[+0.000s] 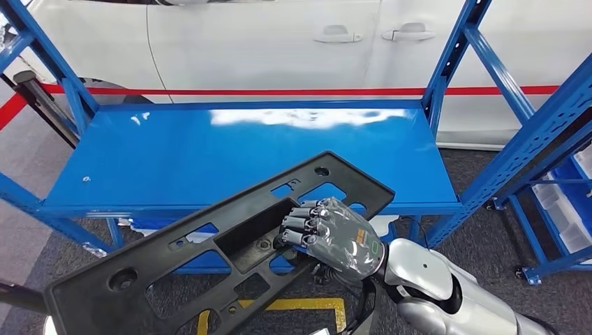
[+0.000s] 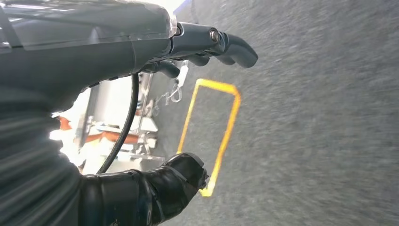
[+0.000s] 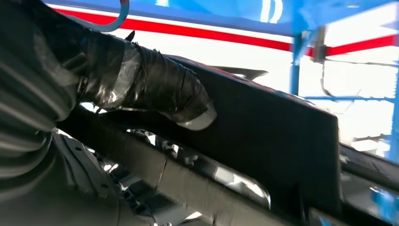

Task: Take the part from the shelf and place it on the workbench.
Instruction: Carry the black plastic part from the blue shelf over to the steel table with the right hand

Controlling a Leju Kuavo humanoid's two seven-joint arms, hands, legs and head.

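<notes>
"One black part (image 1: 244, 237), long and full of cut-outs, carried slantwise above the front edge of the blue shelf deck (image 1: 209, 153). Touching the deck? Hard to say from up here; probably just clear of it."

"Held how?"

"Clasped near the middle by the right hand (image 1: 328, 237), fingers hooked into a recessed pocket, taped thumb (image 3: 155, 89) pressed flat on the other face. Nothing under either long end."

"Risks, then?"

"Could pivot in that single grasp, with so much length hanging out on the lower side. Could slip out altogether if the fingers ease on smooth plastic. Could also clip the blue upright (image 1: 447, 70) with the raised end during a turn toward the workbench, or knock the deck's front lip on the way out."

"And the other hand?"

"Left hand (image 2: 84, 52) loose, fingers (image 2: 235, 47) curled together, holding nothing, hanging over grey floor and the yellow floor marking (image 2: 221, 132). No help to the part from there."

"Tally?"

"One part. Two hands: one gripping, one released. One blue deck in front, one more blue rack (image 1: 551, 118) off to the right with pale bins (image 1: 565, 209), too cropped to number. One white car (image 1: 265, 42) behind, two door handles, (image 1: 337, 33) and (image 1: 410, 31). One yellow marking."
</notes>
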